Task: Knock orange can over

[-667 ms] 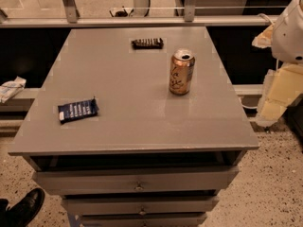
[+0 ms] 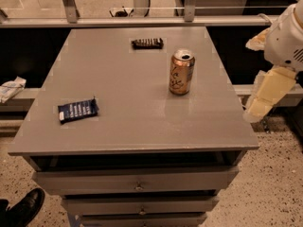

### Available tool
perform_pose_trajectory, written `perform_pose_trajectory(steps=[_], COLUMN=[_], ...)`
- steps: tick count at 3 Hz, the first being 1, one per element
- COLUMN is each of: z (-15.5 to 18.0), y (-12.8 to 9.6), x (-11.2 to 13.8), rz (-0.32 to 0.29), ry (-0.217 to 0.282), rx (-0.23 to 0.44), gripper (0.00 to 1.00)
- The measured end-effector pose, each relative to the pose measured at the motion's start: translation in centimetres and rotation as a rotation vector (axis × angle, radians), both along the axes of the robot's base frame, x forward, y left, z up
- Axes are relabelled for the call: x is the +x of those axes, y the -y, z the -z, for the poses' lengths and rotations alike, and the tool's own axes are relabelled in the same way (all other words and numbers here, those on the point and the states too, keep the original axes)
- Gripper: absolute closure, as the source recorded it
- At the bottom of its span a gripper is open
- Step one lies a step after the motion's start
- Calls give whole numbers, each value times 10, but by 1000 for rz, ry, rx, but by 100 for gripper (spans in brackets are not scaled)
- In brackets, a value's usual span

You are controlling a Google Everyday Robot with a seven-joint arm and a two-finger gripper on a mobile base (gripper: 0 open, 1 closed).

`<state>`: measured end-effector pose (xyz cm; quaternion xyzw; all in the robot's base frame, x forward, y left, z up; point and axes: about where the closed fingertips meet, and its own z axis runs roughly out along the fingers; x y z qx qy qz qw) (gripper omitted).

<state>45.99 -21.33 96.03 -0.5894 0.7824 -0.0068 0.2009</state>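
Right-edge gripper [image 2: 258, 107], arm [image 2: 288, 38] cropped

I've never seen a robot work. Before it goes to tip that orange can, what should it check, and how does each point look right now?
1. The orange can stands upright on the table, not yet knocked: ok.
2. Gripper close enough to push: not ok. It hangs off the table's right edge, apart from the can.
3. Path from gripper to can: ok, only bare tabletop lies between them.
4. Other things out of the way: ok. The dark bar lies farther back and the blue packet lies far to the left.
5. Room for the can to fall leftward: ok, open tabletop there.
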Motion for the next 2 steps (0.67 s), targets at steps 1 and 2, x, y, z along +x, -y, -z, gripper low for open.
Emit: perform_pose_trajectory(steps=[1, 2], z=[24, 42], y=[-10, -34], x=[30, 67], rz=[11, 16], ry=[27, 73], rx=[135, 305], gripper=[0, 0])
